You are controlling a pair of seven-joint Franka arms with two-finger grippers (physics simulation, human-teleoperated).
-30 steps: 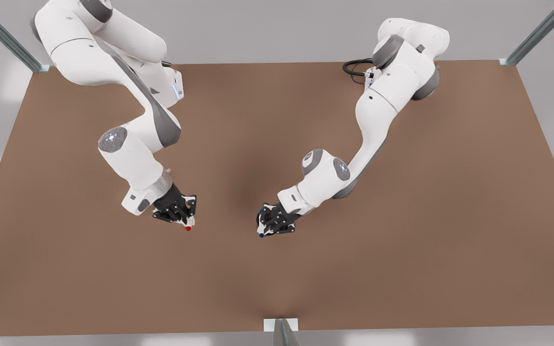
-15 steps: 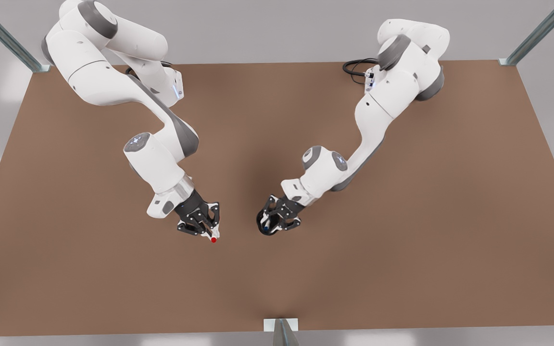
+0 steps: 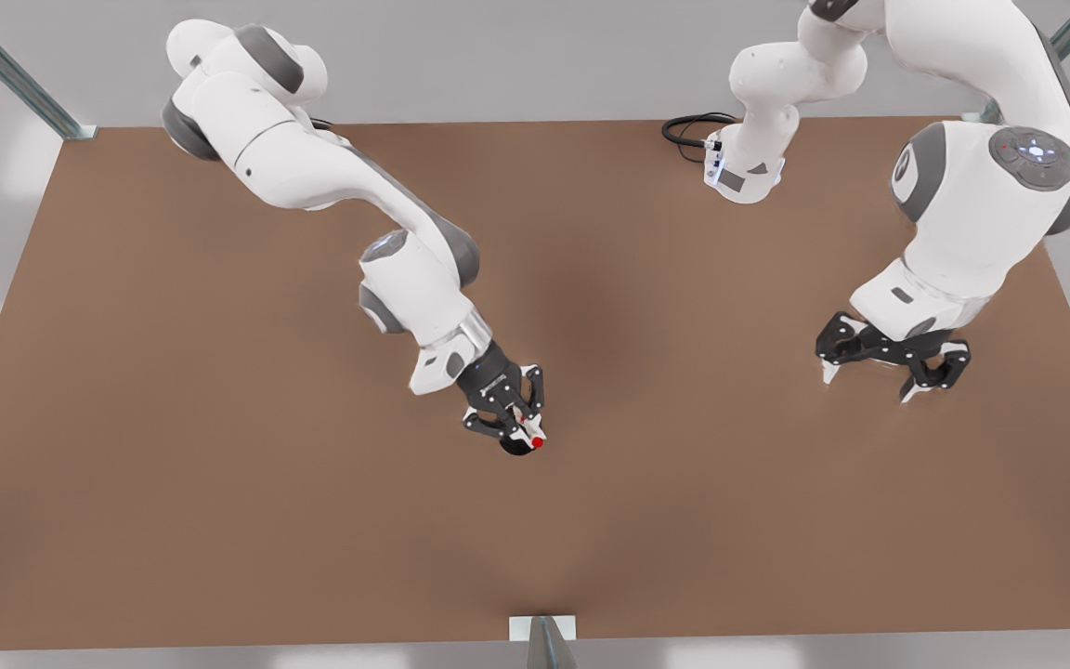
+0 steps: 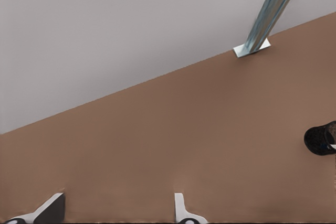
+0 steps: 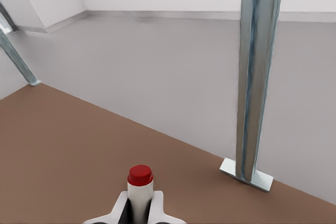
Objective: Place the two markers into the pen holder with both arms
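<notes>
The right gripper (image 3: 528, 429) sits near the middle of the brown table (image 3: 219, 465), directly over the pen holder (image 3: 516, 446), whose black rim shows just below the fingers in the front view. Its fingers (image 5: 157, 209) are pinched on the red marker (image 5: 140, 187) — white barrel clamped between the two white tips, red end standing clear of them in the right wrist view. In the front view the red end (image 3: 537, 443) appears at the edge of the holder; whether the marker's lower end is already inside the cup cannot be told, since the gripper covers it.

The left gripper (image 3: 869, 373) hangs well apart from the holder, toward the front view's right, over bare table. Its fingers are spread wide with nothing between them; the two white tips (image 4: 181, 209) show at the picture's edge in the left wrist view, with open table between. That same view shows the pen holder (image 4: 320, 140) at a distance, a dark cup with a pale sliver at its rim — possibly a marker barrel, though it is too small to confirm. The blue marker cannot be made out with certainty.

A metal frame post (image 5: 257, 77) stands at the table edge, and a black cable (image 3: 688, 130) lies by the far arm's base.
</notes>
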